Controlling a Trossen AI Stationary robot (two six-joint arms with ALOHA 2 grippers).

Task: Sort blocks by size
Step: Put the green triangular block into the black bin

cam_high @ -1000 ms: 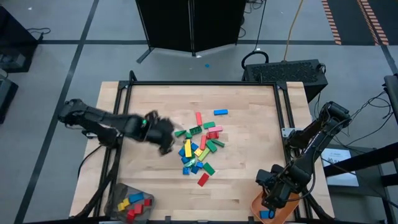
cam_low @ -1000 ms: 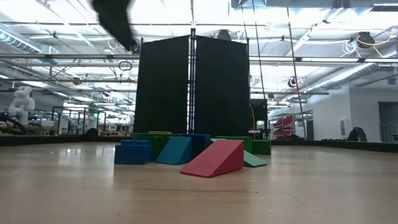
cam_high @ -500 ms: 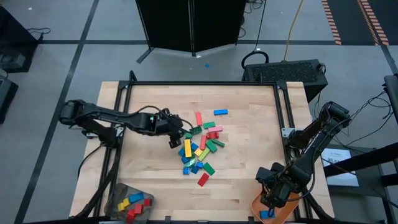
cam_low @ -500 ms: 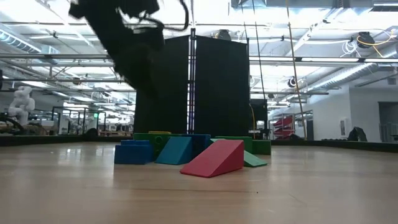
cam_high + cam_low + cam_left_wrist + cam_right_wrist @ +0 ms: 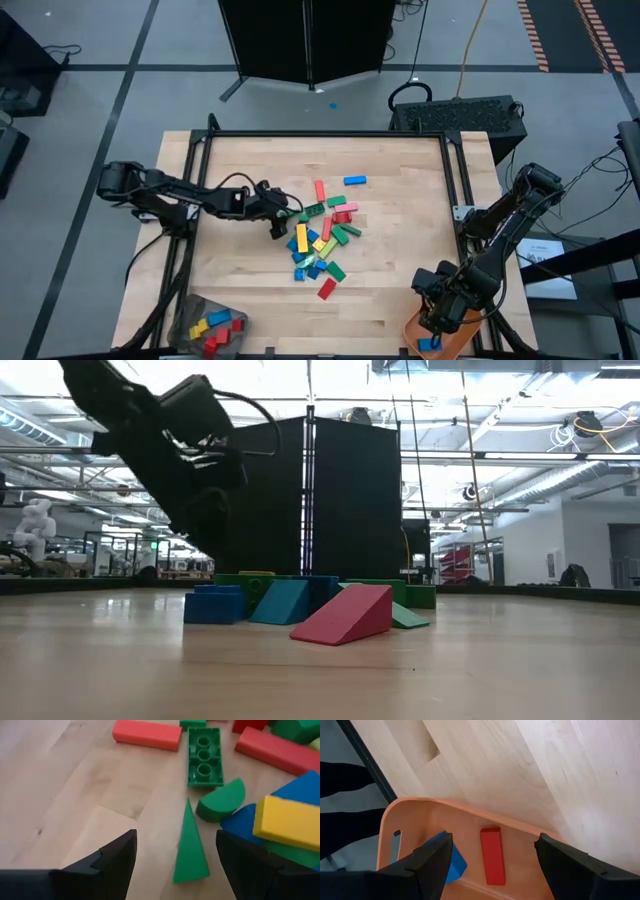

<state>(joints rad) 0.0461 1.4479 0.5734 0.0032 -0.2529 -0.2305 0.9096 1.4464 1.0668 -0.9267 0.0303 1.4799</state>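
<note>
Wooden table (image 5: 400, 260), orange tray (image 5: 415, 825) beside blocks (image 5: 320, 238)

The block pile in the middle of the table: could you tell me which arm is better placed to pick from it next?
The left. Its open pincer hangs at the pile's edge, with a green wedge between its fingers. The right pincer, also open, hovers over the orange tray at the table's corner, far from the pile.

Between the spread fingers (image 5: 112, 862) of the left gripper (image 5: 175, 865) a green wedge block (image 5: 190, 847) lies on the wooden surface (image 5: 75, 790), with a green half-round block (image 5: 221, 800), a studded green brick (image 5: 204, 756), a long red block (image 5: 146, 734) and a yellow block (image 5: 290, 822) beyond it.
</note>
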